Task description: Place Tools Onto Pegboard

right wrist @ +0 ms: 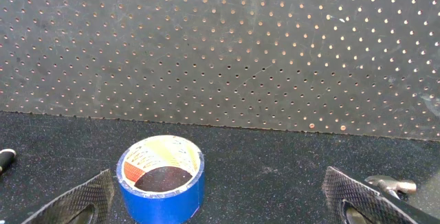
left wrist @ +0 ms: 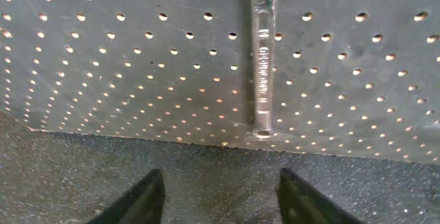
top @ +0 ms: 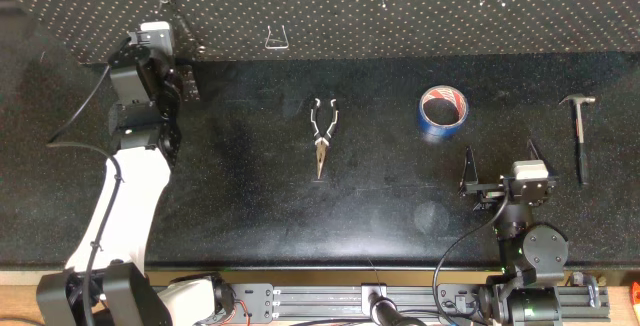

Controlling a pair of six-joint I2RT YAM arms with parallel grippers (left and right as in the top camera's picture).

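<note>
The left arm point(top: 140, 116) reaches up to the pegboard point(top: 330, 1), its jaws half open and empty just below a slim chrome tool point(left wrist: 263, 59) hanging there. On the table point(top: 240, 176) lie pliers point(top: 322, 138), then a blue tape roll point(top: 442, 112). The right arm point(top: 525, 201) sits low, its jaws wide and empty behind the tape. A hammer point(top: 579, 134) lies farthest right.

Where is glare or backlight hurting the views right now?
Left wrist view: light glows through the pegboard holes, and the hanging metal tool glints at its hung end. Right wrist view: some holes glow, tape roll evenly lit. Top view: even light, no strong glare.
</note>
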